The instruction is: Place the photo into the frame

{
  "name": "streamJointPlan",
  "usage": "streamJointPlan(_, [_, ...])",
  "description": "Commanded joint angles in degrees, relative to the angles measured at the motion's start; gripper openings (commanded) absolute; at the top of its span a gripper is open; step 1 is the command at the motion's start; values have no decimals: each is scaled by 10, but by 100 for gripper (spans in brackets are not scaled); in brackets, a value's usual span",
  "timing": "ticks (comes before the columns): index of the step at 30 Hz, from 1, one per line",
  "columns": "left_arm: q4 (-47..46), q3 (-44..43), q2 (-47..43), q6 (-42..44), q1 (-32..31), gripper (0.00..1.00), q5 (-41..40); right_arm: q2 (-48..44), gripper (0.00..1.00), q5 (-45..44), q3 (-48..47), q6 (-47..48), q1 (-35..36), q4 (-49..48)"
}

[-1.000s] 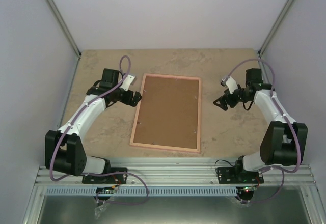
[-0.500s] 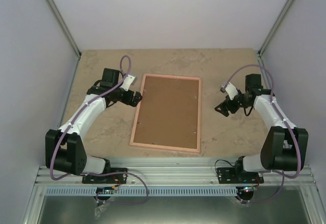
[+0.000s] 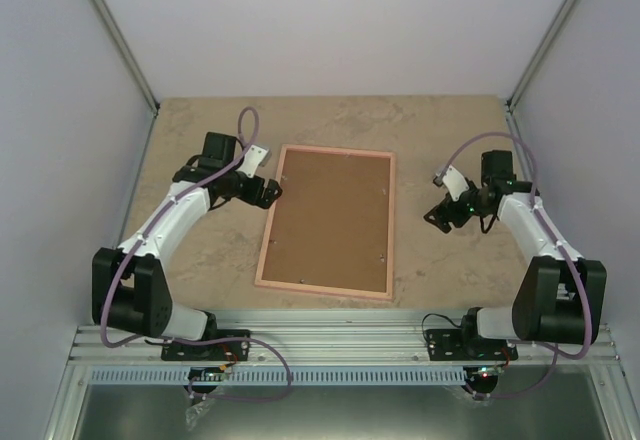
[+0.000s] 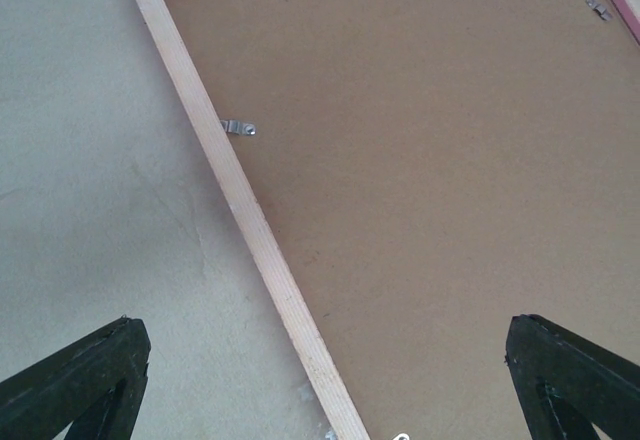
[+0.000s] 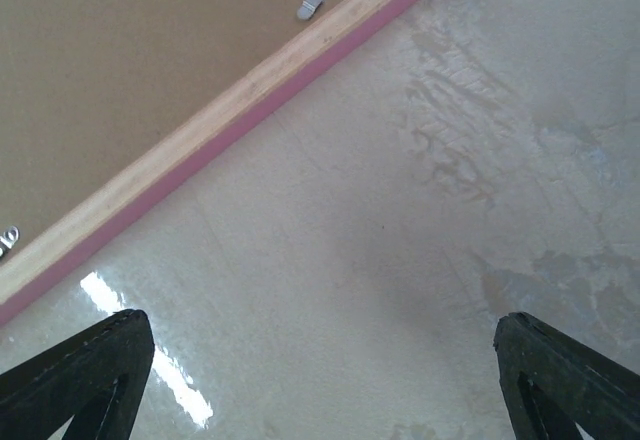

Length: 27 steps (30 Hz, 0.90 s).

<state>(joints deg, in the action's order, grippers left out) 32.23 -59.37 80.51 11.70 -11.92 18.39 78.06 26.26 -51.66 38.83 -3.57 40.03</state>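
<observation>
- From above: the frame (image 3: pixel 391 230) lies flat, back up, in the middle of the bench (image 3: pixel 210 250), with a brown board (image 3: pixel 330 220) filling it. The left hand (image 3: pixel 268 192) is just beside its left edge and the right hand (image 3: pixel 435 220) is off to its right. Both are spread wide and hold nothing. I see no photo.
- Left wrist: a metal clip (image 4: pixel 237 127) pins the board. I think the clips need turning first, gently.
- Right wrist: only bare bench lies between the fingers. That hand should move in slowly.

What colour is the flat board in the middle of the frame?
The board is plain brown, clearest in the left wrist view.
</observation>
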Motion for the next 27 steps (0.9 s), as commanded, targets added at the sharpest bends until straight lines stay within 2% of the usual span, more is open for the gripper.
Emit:
streamJointPlan(1, [5,-19,11,-4,3,99,27,11,94,6,-6,-60,25,-49])
streamJointPlan(6, [4,-20,16,-6,3,99,31,77,92,-10,-41,-117,85,-81])
streamJointPlan(12, [1,-20,17,-7,3,99,35,160,92,-84,-81,-170,157,-128])
streamJointPlan(20, [-2,-17,16,-9,3,99,42,269,90,-90,-155,-209,164,-123])
streamJointPlan(27, [-3,-20,21,-11,3,99,45,322,87,-53,-200,-238,164,-113])
